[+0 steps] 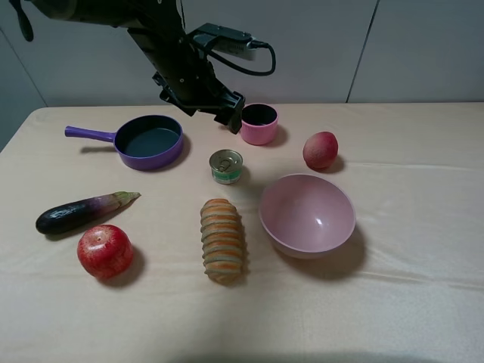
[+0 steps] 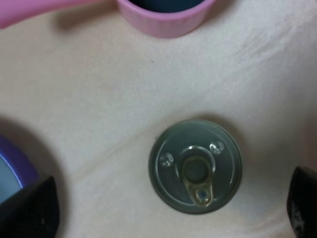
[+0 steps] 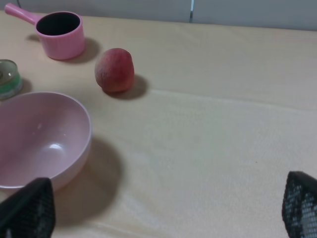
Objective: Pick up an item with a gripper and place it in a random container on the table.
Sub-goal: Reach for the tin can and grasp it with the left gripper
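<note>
1. Exterior high: my left gripper (image 1: pixel 224 107) hangs over the far part of the table (image 1: pixel 423 302), between the purple frying pan (image 1: pixel 148 141) and the pink saucepan (image 1: pixel 259 123). The can (image 1: pixel 226 166) stands upright on the cloth just nearer the camera, apart from the bowl (image 1: pixel 307 214) and the bread roll (image 1: pixel 222 240). The right side of the cloth is bare to the edge.
2. Left wrist: left gripper (image 2: pixel 166 207) spread wide. The can (image 2: pixel 195 172) lies between the fingertips (image 2: pixel 29 208) with cloth showing on both sides (no contact). The saucepan (image 2: pixel 168 22) rim is beyond it.
3. Right wrist: right gripper (image 3: pixel 163 208) also spread wide and holding nothing, with bare cloth under it. The bowl (image 3: pixel 39 139) sits beside one finger, the peach (image 3: pixel 115 70) farther off, and the can (image 3: pixel 9 79) is cut by the frame edge.
</note>
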`<state>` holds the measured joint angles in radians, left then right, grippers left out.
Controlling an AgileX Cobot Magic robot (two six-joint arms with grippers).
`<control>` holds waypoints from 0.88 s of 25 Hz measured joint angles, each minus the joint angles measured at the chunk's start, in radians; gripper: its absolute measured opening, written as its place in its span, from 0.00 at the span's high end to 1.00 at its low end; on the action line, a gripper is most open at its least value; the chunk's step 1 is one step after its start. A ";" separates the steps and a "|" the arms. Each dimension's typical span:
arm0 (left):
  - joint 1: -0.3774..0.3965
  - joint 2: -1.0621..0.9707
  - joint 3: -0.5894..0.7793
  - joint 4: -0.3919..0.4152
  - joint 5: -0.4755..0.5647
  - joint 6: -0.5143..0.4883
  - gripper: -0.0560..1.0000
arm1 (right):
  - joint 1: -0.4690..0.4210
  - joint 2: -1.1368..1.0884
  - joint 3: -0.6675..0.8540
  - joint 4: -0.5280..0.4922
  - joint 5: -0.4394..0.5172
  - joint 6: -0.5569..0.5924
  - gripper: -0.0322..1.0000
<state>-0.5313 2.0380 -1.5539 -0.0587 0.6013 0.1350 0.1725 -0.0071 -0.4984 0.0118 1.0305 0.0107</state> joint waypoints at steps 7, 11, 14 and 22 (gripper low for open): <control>0.000 0.044 0.000 0.009 0.000 0.000 0.07 | 0.000 0.000 0.000 0.000 0.000 0.000 0.30; 0.000 0.063 0.000 0.014 -0.001 0.000 0.08 | 0.000 0.000 0.000 0.001 0.000 0.000 0.30; -0.006 0.075 0.000 0.019 0.000 0.000 0.08 | 0.000 0.000 0.000 0.002 0.000 0.000 0.30; -0.011 0.109 0.000 0.030 0.004 0.000 0.08 | 0.000 0.000 0.000 0.003 0.000 0.000 0.30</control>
<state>-0.5418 2.1468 -1.5539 -0.0291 0.6053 0.1350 0.1725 -0.0071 -0.4984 0.0147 1.0305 0.0107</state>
